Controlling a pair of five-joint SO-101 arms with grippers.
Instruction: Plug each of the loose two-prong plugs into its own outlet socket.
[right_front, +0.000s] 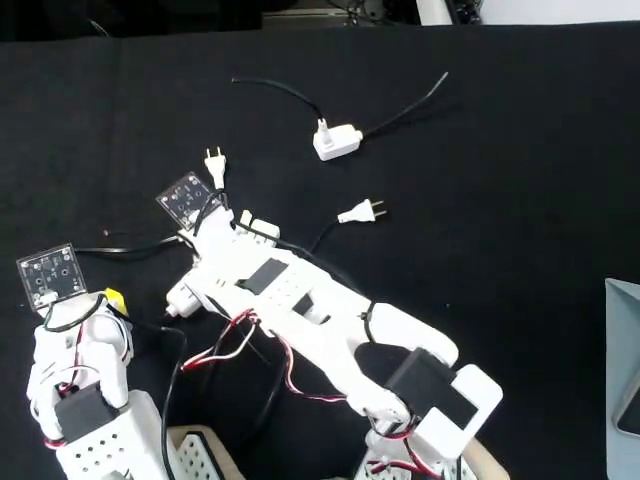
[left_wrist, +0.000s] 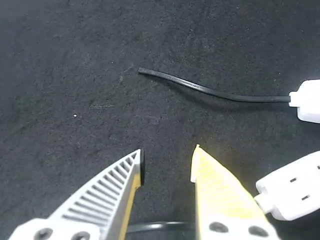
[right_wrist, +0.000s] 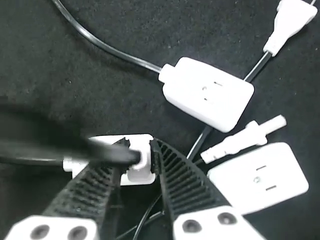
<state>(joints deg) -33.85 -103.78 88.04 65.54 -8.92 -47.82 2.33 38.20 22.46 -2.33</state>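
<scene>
The right end effector clamps a white corded plastic plug beside the white rectangular socket; the left end effector gapes empty. Next: align prongs.

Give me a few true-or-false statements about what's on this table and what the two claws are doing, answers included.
1. The left claw grips a plug. False: it is open and empty above the black table.
2. The right claw is closed on a white connector with a black cable. True.
3. The outlet socket near the right claw is black. False: it is white, and only its cable is black.
4. A loose plug lies on the table, touched by neither claw. True.
</scene>
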